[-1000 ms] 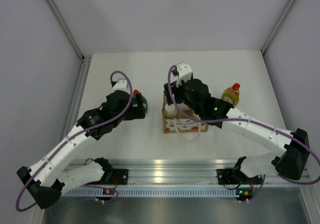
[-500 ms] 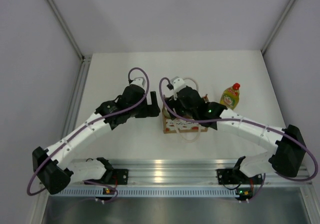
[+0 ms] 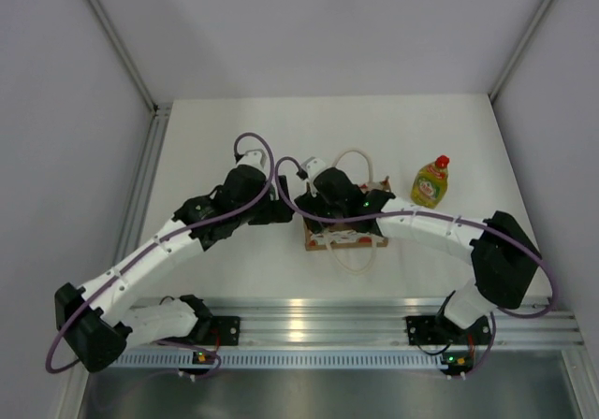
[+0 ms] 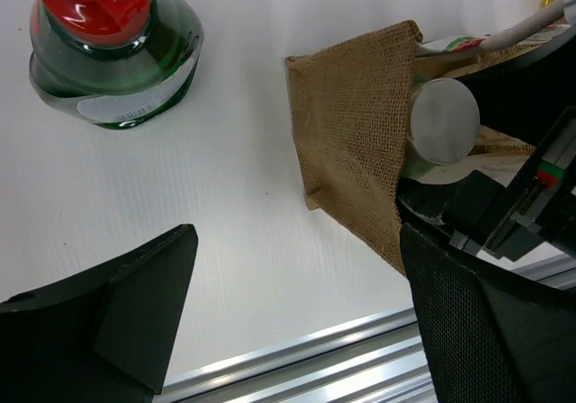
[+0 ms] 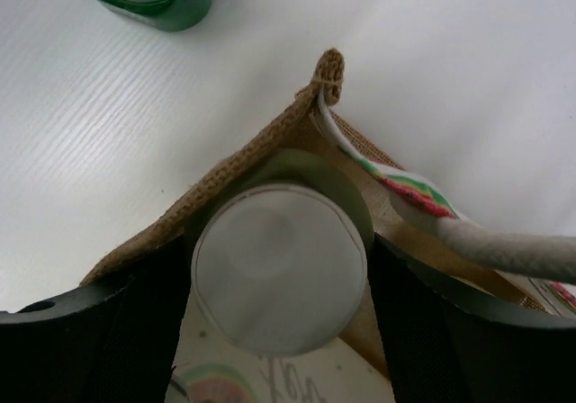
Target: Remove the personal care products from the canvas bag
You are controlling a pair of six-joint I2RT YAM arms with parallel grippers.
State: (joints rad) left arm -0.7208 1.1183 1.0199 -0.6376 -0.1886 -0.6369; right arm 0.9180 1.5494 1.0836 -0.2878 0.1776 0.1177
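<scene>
- The right gripper point(image 5: 277, 295) is down at the mouth of the bag point(image 4: 355, 142), so the step in hand looks like the pick of the pale bottle point(image 4: 443, 122).
- That bottle stands upright in a corner of the bag, white cap up. The right wrist view has one dark finger on each side of it.
- Those fingers are apart and straddle the bottle closely. Whether they press on it or sit just beside it cannot be told.
- The left gripper point(image 4: 297, 241) hangs just left of the bag with its fingers wide apart and nothing between them.
- Two bottles are already out. The green bottle point(image 4: 112, 70) with the red cap stands on the table point(image 3: 234, 129) left of the bag, and the yellow bottle point(image 3: 430, 183) stands well off to the right.
- Next move, as a judgement: close firmly on the pale bottle, then lift straight up so it clears the fabric rim and the rope handle point(image 5: 504, 246) beside it.
- The soft bag could ride up with the bottle. The left gripper seems placed to steady that side.
- Hard to see: from above, both arms cover the bag's opening and hide the green bottle entirely.
- The bottom of the bag is out of sight in every view. No fourth bottle shows anywhere, and whether one lies inside cannot be told.
- The pale bottle's body is mostly hidden by the bag wall; only its cap and shoulder show.
</scene>
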